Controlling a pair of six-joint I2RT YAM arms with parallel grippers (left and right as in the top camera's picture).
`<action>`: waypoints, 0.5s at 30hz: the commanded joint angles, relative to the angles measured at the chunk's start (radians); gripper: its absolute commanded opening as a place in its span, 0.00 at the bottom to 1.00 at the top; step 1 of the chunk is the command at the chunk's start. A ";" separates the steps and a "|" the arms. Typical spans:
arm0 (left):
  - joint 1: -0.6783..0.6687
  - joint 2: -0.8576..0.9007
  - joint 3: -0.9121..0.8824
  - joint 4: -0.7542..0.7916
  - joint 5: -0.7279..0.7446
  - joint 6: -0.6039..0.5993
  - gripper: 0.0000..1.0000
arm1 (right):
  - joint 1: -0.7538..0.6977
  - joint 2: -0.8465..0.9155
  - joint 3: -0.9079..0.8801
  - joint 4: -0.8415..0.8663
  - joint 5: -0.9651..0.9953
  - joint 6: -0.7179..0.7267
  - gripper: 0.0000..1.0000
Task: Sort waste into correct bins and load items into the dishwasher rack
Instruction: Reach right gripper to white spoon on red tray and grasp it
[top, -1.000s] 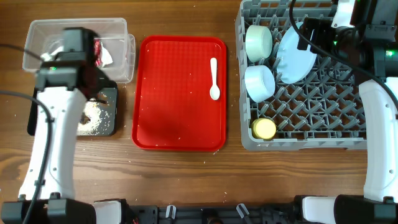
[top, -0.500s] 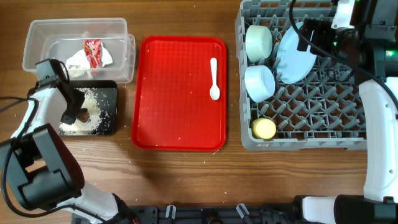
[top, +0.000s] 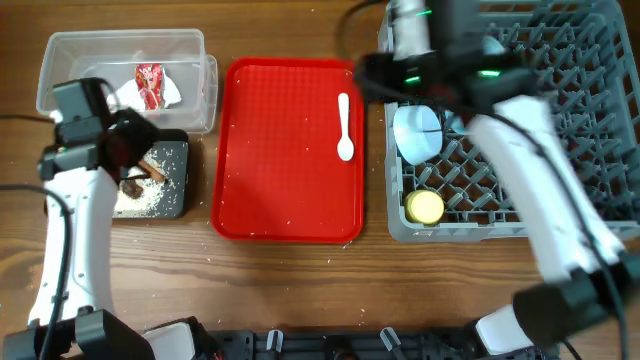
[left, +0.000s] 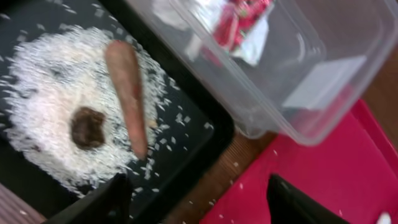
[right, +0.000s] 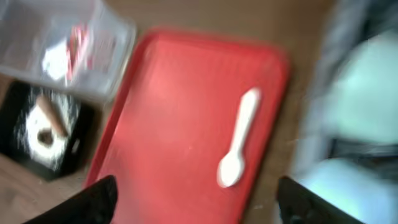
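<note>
Red plastic forms the large flat tray (top: 290, 200) at the middle of the wooden counter (top: 300, 290). The white spoon (top: 344, 125) is seen lying on the tray's right part, with its bowl end toward the robot.

To the left, the clear tub (top: 125, 50) is set at the far side, and the crumpled red-and-white wrapper (top: 150, 85) with its tissue is held inside it. The black tray (top: 178, 205) is placed just in front of the tub. White rice (left: 56, 81) is spread over its floor, and the brown stick (left: 127, 93) and the small brown lump (left: 87, 126) are laid on the rice, close together.

The left hand (left: 199, 202) is held above the black tray's far edge; its fingers are spread and nothing is gripped.

At the right, the grey rack (top: 500, 215) is loaded with a pale bowl (top: 418, 132) and the yellow cup (top: 424, 206) along its left side. Other dishes are hidden by the right arm.

The right hand (right: 205, 199) is held over the red tray's far right corner, above the spoon. Its fingers are spread wide and empty, though that view is blurred.
</note>
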 joint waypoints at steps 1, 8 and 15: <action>-0.056 -0.014 0.012 -0.003 0.017 0.016 0.77 | 0.084 0.130 0.001 -0.003 0.009 0.045 0.74; -0.131 -0.014 0.012 -0.006 0.034 0.016 1.00 | 0.132 0.330 0.001 0.024 0.139 0.049 0.59; -0.133 -0.014 0.012 -0.005 0.034 0.016 1.00 | 0.131 0.441 0.001 0.145 0.394 0.048 0.49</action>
